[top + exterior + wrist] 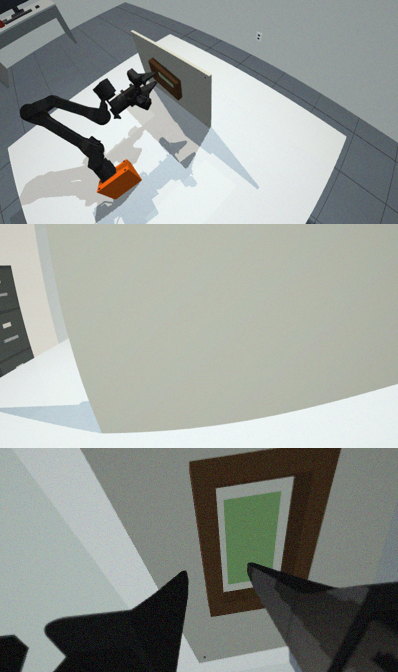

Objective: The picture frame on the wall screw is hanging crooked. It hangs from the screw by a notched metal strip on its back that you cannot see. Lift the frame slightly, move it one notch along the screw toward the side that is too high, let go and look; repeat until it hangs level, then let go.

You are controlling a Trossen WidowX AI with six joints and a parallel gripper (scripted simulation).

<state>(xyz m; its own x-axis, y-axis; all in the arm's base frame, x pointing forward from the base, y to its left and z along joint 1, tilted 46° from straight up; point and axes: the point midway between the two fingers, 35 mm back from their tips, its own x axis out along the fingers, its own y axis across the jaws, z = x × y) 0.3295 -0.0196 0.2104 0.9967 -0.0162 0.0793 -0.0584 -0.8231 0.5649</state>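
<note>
The picture frame [178,91] [204,523], brown with a white mat and a green picture, hangs on the front of the upright grey panel [197,96] [217,317] [150,523]. I cannot tell its exact tilt from these angles. The screw and the notched strip are hidden. My gripper [155,78] [216,571] is open with nothing between its fingers. It is close in front of the frame's far-left part in the top view. In the wrist view one fingertip overlaps the picture and the other is outside the border. The exterior view shows only the panel's back.
The panel stands on the white table top [267,124]. The arm's orange base [124,183] is at the front left. A desk [34,18] stands at the back left, and a dark drawer cabinet [13,323] shows beyond the table. A wall socket [259,36] is behind.
</note>
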